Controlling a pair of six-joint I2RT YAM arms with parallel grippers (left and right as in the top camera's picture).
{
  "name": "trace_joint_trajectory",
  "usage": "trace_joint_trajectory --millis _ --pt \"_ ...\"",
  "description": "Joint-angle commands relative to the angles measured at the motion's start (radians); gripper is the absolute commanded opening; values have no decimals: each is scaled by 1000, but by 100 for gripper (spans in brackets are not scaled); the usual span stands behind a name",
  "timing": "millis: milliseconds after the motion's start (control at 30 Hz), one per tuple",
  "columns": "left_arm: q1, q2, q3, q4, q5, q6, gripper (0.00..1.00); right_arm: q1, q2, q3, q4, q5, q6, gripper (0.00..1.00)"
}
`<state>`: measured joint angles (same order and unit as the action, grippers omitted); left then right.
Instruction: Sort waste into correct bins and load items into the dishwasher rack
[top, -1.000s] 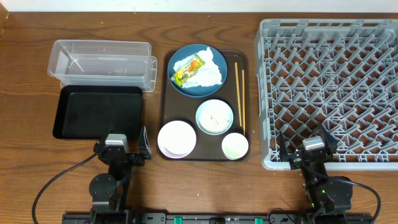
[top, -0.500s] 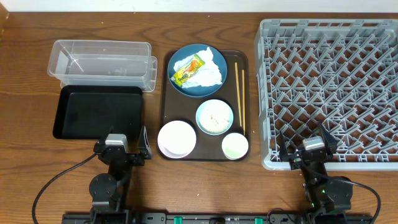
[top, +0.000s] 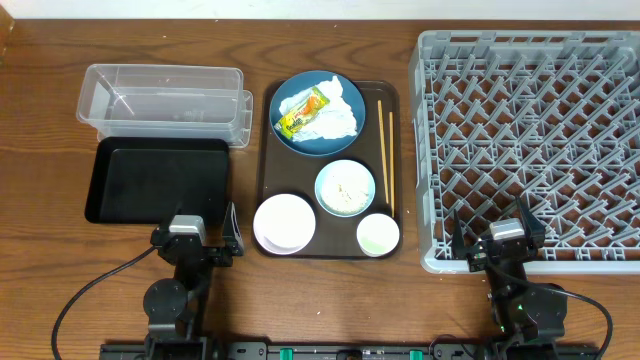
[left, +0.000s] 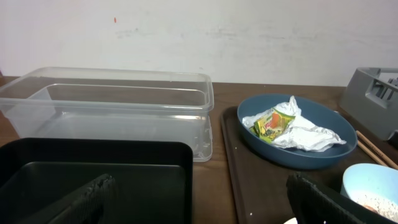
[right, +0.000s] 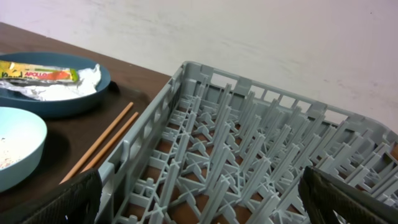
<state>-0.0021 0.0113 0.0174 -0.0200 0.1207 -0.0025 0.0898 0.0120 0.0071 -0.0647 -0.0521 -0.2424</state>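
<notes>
A dark-blue dish (top: 317, 113) holds a crumpled white napkin (top: 330, 121) and a yellow-orange-green wrapper (top: 302, 111); all show in the left wrist view (left: 298, 130). A light-blue bowl (top: 345, 187) holds white food scraps. A white bowl (top: 284, 223), a small white cup (top: 378, 234) and chopsticks (top: 384, 157) lie on the brown tray. The clear tub (top: 163, 103) and black tray (top: 158, 179) are at left. The grey rack (top: 530, 140) is at right. My left gripper (top: 196, 240) is open and empty at the black tray's near edge. My right gripper (top: 497, 243) is open and empty at the rack's near edge.
A dark-brown serving tray (top: 268, 160) bears the dishes in the middle. Bare wooden table (top: 330, 300) runs along the front. A pale wall stands behind the table in both wrist views. Cables trail from both arm bases at the front edge.
The right arm has shifted very slightly right and down. Nothing else has moved.
</notes>
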Motion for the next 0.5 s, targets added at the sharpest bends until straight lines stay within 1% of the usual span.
trace_joint_trajectory --millis 0,100,200,300,467 --pt "-4 -6 -13 -39 18 6 90 -4 -5 -2 2 15 10 99" --pt "-4 -6 -13 -39 18 6 90 -4 -5 -2 2 52 10 99" --pt "-4 -6 -13 -39 18 6 90 -4 -5 -2 2 36 10 99" --pt "-4 -6 -13 -39 18 6 90 -4 -5 -2 11 -52 11 99" --pt "-4 -6 -13 -33 31 5 90 -4 -5 -2 83 -210 11 99"
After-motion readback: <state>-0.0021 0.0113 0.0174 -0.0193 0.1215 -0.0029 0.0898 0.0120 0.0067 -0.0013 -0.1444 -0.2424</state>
